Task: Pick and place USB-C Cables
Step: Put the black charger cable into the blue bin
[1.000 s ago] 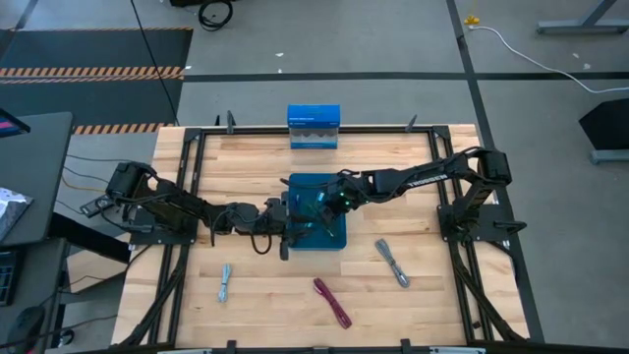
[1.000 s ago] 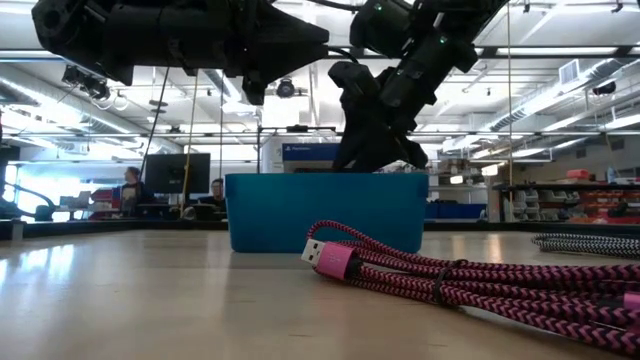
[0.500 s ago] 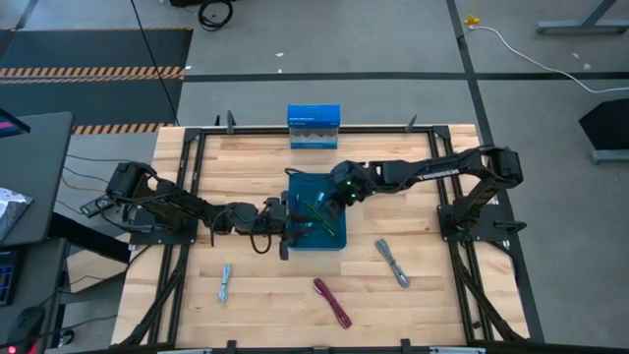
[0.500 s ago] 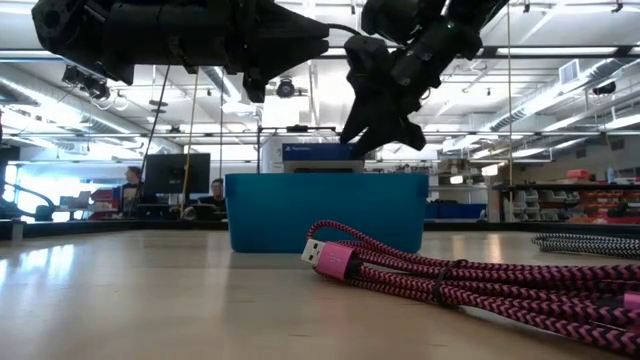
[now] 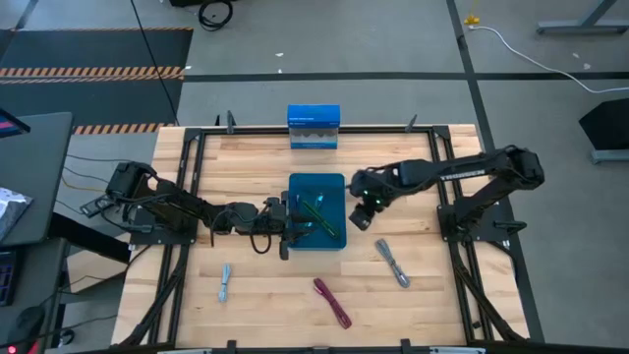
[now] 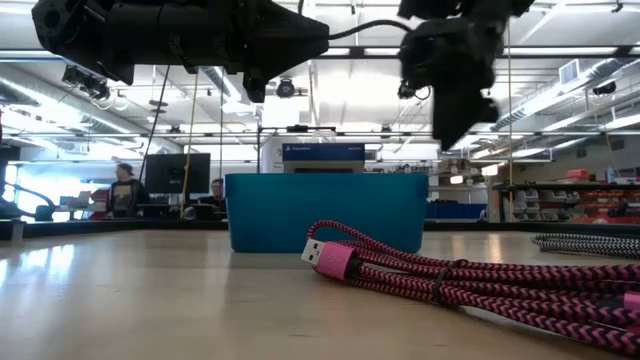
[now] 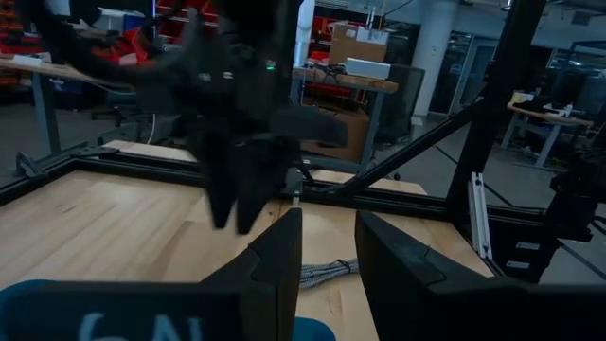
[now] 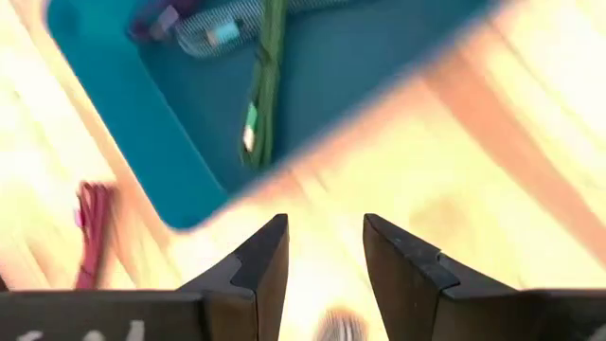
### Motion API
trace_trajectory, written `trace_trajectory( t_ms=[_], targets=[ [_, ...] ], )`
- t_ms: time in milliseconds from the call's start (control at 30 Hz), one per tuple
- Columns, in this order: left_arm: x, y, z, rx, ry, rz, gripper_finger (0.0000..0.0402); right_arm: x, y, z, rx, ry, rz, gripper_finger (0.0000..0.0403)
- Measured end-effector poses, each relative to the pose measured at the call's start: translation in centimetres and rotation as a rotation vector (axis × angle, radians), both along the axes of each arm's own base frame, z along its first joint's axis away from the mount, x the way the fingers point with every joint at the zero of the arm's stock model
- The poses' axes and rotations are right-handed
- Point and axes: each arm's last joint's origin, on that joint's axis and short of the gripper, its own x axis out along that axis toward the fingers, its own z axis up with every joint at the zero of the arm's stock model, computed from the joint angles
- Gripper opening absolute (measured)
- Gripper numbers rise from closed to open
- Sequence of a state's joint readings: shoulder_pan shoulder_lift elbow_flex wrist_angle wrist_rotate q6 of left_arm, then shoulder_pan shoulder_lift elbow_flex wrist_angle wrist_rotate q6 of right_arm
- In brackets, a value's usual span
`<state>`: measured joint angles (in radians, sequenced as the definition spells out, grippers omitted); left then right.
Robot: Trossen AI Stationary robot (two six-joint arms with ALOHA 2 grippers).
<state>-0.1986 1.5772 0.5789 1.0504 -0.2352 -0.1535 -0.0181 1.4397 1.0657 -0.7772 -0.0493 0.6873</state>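
High view, green cable (image 5: 319,213) in bin (image 5: 295,185), right fingers (image 5: 360,218) beside

You are getting even overhead light on the bench (image 5: 246,157) in the high view, with soft shadows. Ceiling strip lights (image 6: 560,90) are glaring in the low view, silhouetting the arms. The right wrist view is smearing with motion blur; the left wrist view is looking dim and bluish.
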Motion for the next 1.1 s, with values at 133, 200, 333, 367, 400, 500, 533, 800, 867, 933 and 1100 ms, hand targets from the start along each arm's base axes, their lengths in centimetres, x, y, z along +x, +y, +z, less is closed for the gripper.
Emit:
trace_trajectory(
  t_ms=[133, 200, 333, 367, 400, 500, 533, 800, 867, 933, 1100],
  targets=[
    [0.0, 0.0, 0.0, 0.000, 0.000, 0.000, 0.0107, -1.4, 2.0, 0.1, 0.035, 0.105, -0.029, 0.0144],
    [0.0, 0.0, 0.0, 0.002, 0.000, 0.000, 0.0107, -2.0, 3.1, 0.0, 0.046, 0.159, -0.039, 0.0144],
    [0.0, 0.0, 0.0, 0.002, 0.000, 0.000, 0.0107, -2.7, 5.4, -0.7, 0.062, 0.251, -0.043, 0.0144],
    [0.0, 0.0, 0.0, 0.002, 0.001, 0.000, 0.0107, -2.8, 5.9, -0.8, 0.066, 0.267, -0.045, 0.0144],
    [0.0, 0.0, 0.0, 0.002, 0.001, -0.001, 0.0107, -2.9, 6.4, -1.0, 0.070, 0.279, -0.047, 0.0144],
    [0.0, 0.0, 0.0, 0.002, -0.003, -0.001, 0.0107, -3.1, 7.6, -1.4, 0.076, 0.309, -0.063, 0.0144],
    [0.0, 0.0, 0.0, 0.002, -0.005, -0.001, 0.0107, -3.2, 8.0, -1.6, 0.077, 0.318, -0.070, 0.0144],
    [0.0, 0.0, 0.3, -0.006, -0.033, -0.001, 0.0107, -4.3, 10.7, -3.8, 0.020, 0.381, -0.131, 0.0144],
    [0.0, 0.0, 0.3, -0.008, -0.032, -0.002, 0.0107, -4.6, 11.4, -4.6, 0.004, 0.393, -0.144, 0.0144],
    [-0.1, -0.2, 0.2, -0.024, -0.023, -0.008, 0.0107, -4.7, 12.2, -5.5, 0.010, 0.383, -0.145, 0.0144],
    [-0.1, -0.4, 0.1, -0.034, -0.018, -0.017, 0.0107, -5.3, 13.5, -7.3, 0.002, 0.388, -0.149, 0.0144]
  ],
)
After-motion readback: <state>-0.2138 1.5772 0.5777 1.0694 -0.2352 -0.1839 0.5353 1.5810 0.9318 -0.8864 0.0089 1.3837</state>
